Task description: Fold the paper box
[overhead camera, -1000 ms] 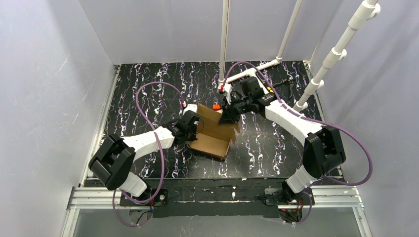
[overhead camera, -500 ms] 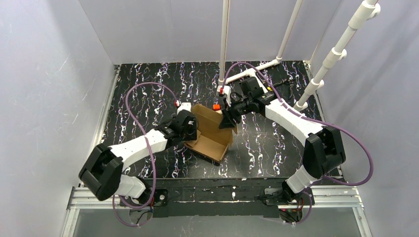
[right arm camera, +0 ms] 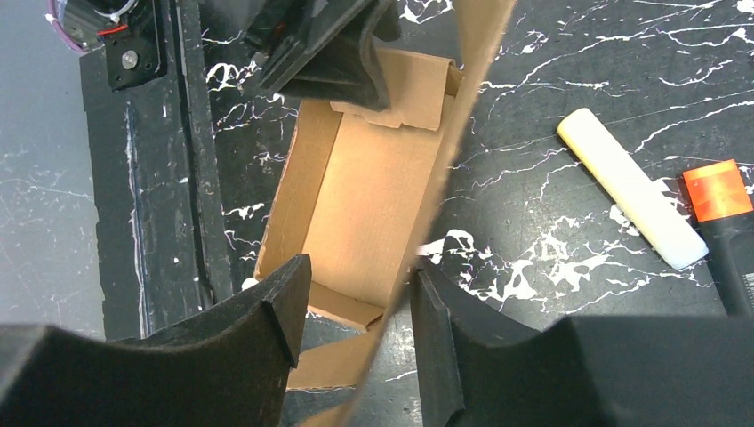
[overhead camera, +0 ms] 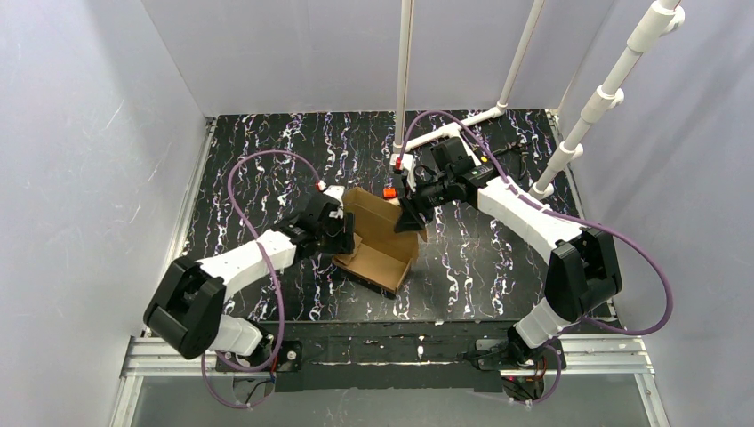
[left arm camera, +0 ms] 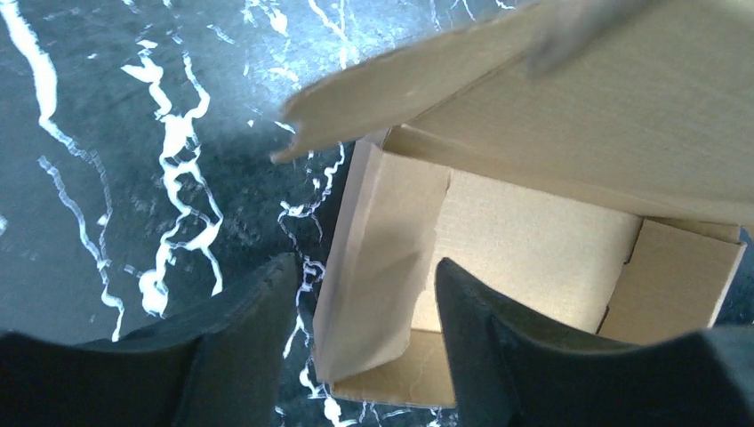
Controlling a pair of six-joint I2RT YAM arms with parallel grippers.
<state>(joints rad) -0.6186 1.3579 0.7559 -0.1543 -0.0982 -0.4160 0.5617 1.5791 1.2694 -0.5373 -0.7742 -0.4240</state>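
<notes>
The paper box [overhead camera: 384, 256] is a brown cardboard tray in the middle of the table, with its lid panel [overhead camera: 381, 216] standing up at the far side. My left gripper [overhead camera: 338, 229] is at the box's left end. In the left wrist view it [left arm camera: 363, 265] is open and straddles the upright side wall [left arm camera: 382, 258] without pinching it. My right gripper [overhead camera: 410, 214] is at the lid's right top edge. In the right wrist view it [right arm camera: 360, 277] is open, with the lid's thin edge [right arm camera: 445, 178] passing between its fingers, close to the right finger [right arm camera: 445, 329].
A white stick [right arm camera: 633, 189] and an orange-capped marker [right arm camera: 717, 192] lie on the marbled black table behind the box. White pipes [overhead camera: 445, 133] stand at the back right.
Both grippers have gone from shut to open, letting go of the cardboard. The left arm has shifted a little left and back; the box has settled slightly.
</notes>
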